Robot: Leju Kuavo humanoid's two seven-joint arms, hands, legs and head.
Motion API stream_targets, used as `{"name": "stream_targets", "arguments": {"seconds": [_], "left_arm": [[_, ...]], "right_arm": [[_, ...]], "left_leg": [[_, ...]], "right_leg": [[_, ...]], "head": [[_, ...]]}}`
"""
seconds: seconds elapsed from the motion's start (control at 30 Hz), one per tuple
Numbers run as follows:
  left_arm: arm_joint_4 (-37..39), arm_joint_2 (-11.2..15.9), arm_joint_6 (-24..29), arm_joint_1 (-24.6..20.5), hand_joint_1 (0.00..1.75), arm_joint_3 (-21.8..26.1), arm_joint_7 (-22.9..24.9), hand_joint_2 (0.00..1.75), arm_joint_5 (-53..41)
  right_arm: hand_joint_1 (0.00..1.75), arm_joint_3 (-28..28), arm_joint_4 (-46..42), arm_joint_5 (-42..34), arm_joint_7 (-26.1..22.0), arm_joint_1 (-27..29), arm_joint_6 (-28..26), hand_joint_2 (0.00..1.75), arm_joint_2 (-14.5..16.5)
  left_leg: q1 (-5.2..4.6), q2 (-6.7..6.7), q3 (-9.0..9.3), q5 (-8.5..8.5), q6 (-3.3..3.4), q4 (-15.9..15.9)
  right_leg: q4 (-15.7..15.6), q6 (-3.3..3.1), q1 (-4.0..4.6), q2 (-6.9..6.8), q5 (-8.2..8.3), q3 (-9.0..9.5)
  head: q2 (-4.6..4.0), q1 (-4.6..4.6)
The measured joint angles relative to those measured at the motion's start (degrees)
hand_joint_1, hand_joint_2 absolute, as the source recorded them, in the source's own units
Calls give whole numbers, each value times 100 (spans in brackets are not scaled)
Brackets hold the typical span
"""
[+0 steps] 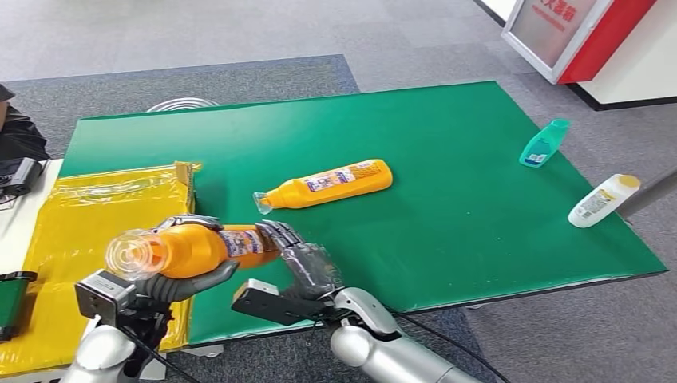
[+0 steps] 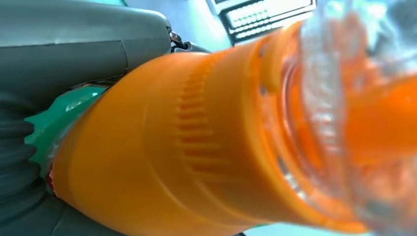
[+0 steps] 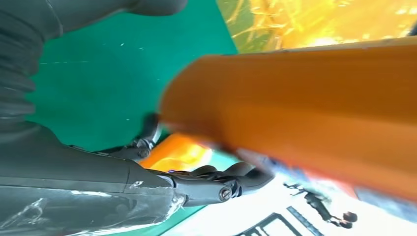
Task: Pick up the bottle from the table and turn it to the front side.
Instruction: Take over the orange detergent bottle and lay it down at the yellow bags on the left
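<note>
green table (image 1: 447, 159), left hand gripping orange bottle (image 1: 199, 249)

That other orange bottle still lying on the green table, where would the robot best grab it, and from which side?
Probably around the wide labelled middle of the orange bottle on the table, coming down from above. It lies flat on its side on the green mat, neck toward the robot's left, with open space around it. The clear cap end narrows and would likely slip.
</note>
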Motion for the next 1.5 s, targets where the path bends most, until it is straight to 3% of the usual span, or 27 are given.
{"name": "stream_targets", "arguments": {"seconds": [0.27,0.5,0.83,1.27,1.5], "left_arm": [[-516,63,567,253,175,245,-30,175,-653],[-1031,294,1093,557,175,843,96,175,-1519],[-1288,576,1299,612,175,1446,345,175,-2108],[-1282,842,1609,446,175,1638,1188,175,-3547],[-1059,934,1220,191,175,1569,2027,175,-4128]], "right_arm": [[0,-149,-665,-151,-237,633,-35,175,-252],[0,-579,-1324,-267,-365,1419,2,175,-501],[0,-821,-1673,-338,-339,1844,56,175,-661],[0,-994,-1725,-410,-116,2079,203,175,-737],[0,-1057,-1750,-410,3,2138,222,175,-744]], "left_leg": [[0,0,-2,-4,1,0],[0,0,-3,-7,-2,0],[0,0,-2,-3,-2,0],[0,0,-2,-4,-2,0],[0,0,-2,-3,-3,0]], "right_leg": [[0,1,-1,0,-1,0],[0,-1,0,0,-5,-2],[0,-1,0,0,-2,-1],[-1,-1,0,0,-2,-2],[-1,-1,0,0,-1,-3]], "head": [[1,1],[1,-1],[1,-1],[1,1],[1,-1]]}}
